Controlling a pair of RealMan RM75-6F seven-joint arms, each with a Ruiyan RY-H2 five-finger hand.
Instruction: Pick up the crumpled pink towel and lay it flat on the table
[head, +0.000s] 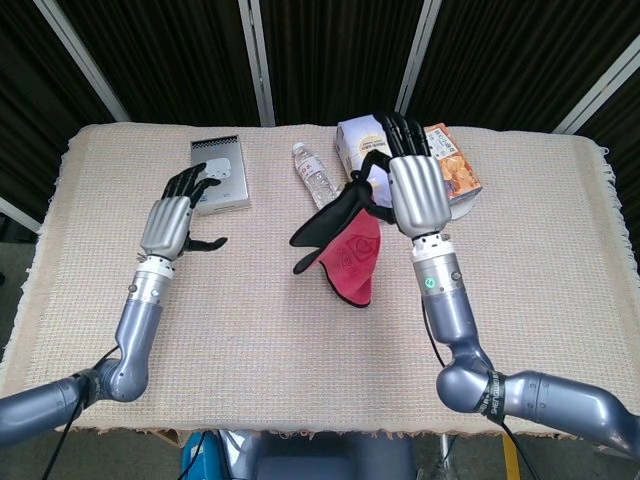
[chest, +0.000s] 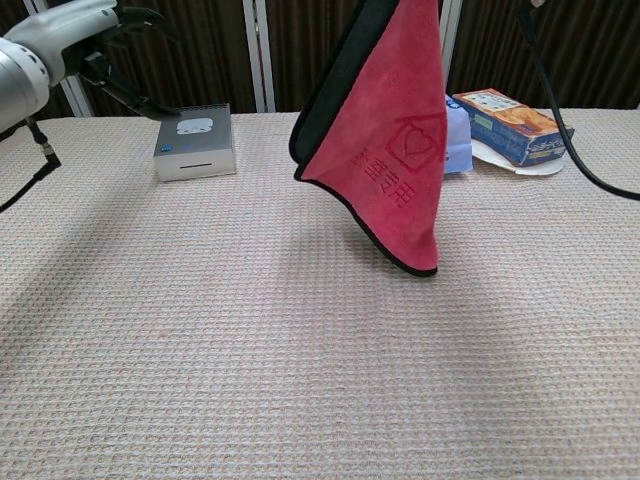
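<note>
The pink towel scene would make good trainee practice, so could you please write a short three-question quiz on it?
1. True or false: the pink towel lies flat on the table.
2. Which hand holds the towel: A) left hand, B) right hand, C) neither?
3. Fill in: behind the towel in the head view lies a clear plastic ____.

Key: 1. False, it hangs in the air from one edge. 2. B; the left hand holds nothing, fingers apart, near the grey box. 3. bottle.
</note>
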